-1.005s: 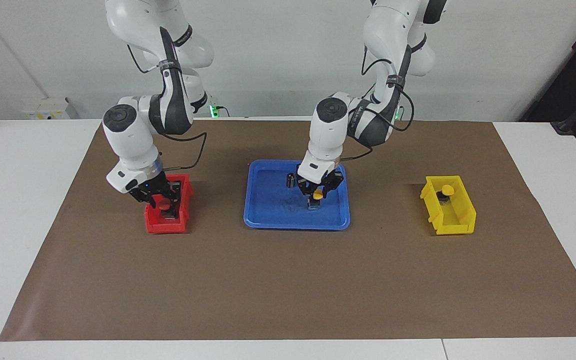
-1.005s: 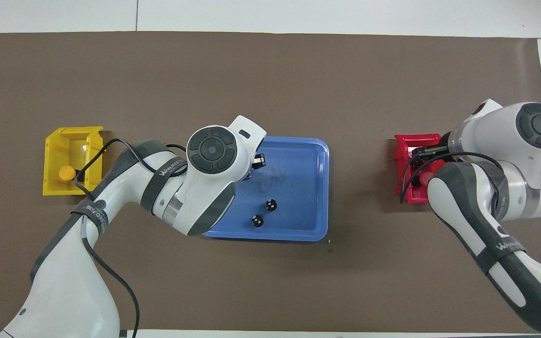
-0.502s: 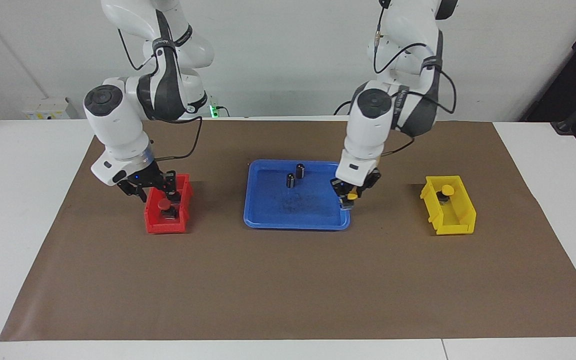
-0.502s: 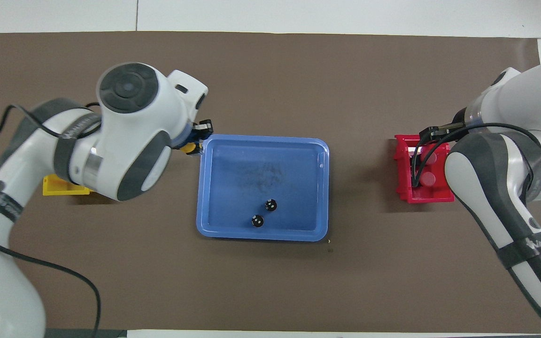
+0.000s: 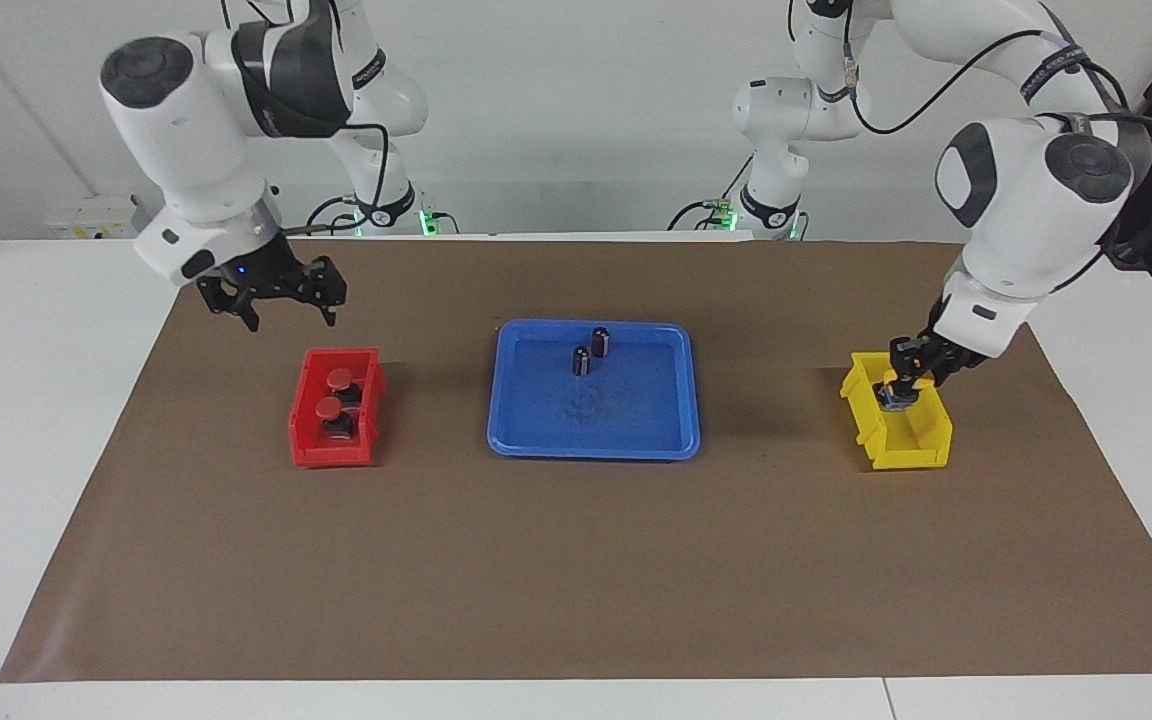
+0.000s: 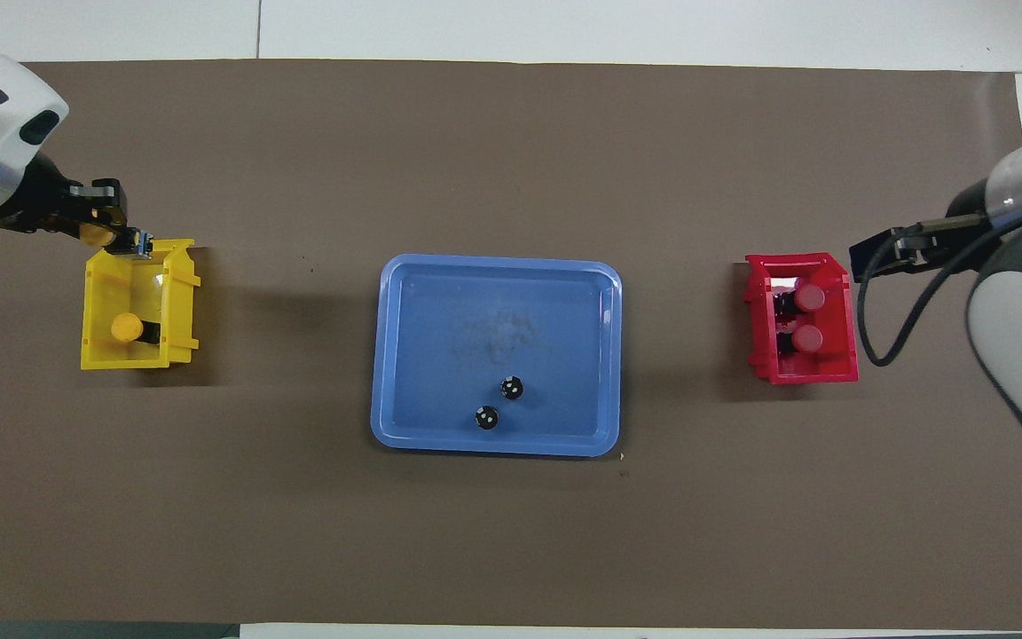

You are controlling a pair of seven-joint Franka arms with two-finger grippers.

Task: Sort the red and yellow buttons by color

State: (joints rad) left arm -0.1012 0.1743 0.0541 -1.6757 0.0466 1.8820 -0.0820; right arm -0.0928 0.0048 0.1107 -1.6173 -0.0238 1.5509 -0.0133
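Carried off the blue tray since the earlier frame, a yellow button is pinched in the left gripper over the yellow bin, where another yellow button lies. Two red buttons sit in the red bin; the right gripper, raised above it, is spread wide. Two dark cylinders stand in the tray.

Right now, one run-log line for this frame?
left gripper: shut on yellow-capped push-button, over yellow plastic bin | right gripper: open, raised above red plastic bin | two red-capped buttons in it
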